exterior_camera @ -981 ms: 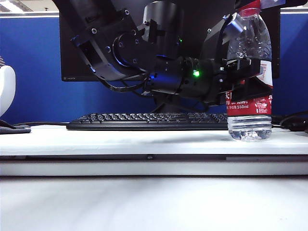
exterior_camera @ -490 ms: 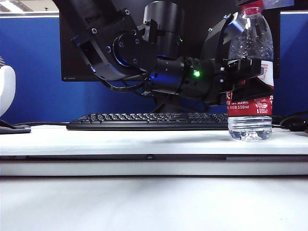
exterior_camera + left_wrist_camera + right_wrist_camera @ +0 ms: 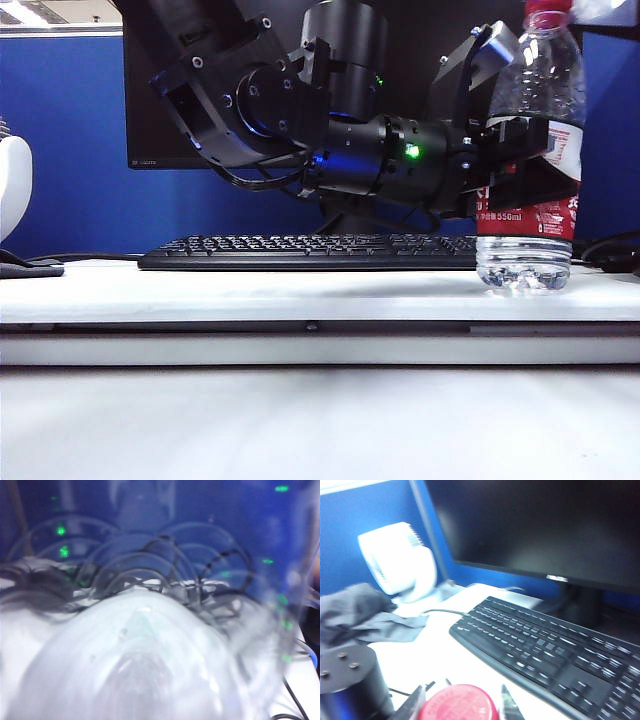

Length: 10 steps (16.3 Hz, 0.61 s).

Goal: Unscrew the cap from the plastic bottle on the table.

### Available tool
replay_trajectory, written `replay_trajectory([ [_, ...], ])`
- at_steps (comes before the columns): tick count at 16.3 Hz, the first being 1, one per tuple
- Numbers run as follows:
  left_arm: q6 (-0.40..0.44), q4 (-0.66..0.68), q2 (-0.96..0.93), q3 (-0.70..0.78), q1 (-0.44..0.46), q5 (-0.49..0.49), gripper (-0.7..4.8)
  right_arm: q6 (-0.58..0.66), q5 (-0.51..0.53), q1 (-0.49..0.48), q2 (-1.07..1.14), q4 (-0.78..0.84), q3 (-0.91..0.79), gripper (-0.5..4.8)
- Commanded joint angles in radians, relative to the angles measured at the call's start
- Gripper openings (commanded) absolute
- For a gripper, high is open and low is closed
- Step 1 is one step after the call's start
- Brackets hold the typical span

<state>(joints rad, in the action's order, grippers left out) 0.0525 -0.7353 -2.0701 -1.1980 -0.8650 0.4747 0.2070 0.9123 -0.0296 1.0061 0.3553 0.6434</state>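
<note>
The left end effector clamped the plastic bottle upright on the table while the right end effector gripped the cap, requiring further unscrewing rotation.

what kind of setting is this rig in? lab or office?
Looks like an office desk or cubicle: a black keyboard and monitor sit on the white table, with a blue partition behind and a small white fan off to one side.
</note>
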Motion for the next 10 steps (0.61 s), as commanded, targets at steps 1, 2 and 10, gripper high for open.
replay_trajectory([
  [1,-0.003,0.055,-0.007,0.007,0.000,0.001,1.16,0.036,0.171,0.005,0.059,-0.020,0.040,1.44],
  [2,-0.003,0.055,-0.007,0.007,0.000,0.001,1.16,0.037,0.200,0.004,0.064,-0.018,0.052,1.44],
  [10,0.000,0.055,-0.007,0.007,0.002,-0.002,1.16,0.075,0.461,0.004,0.133,-0.006,0.097,1.44],
])
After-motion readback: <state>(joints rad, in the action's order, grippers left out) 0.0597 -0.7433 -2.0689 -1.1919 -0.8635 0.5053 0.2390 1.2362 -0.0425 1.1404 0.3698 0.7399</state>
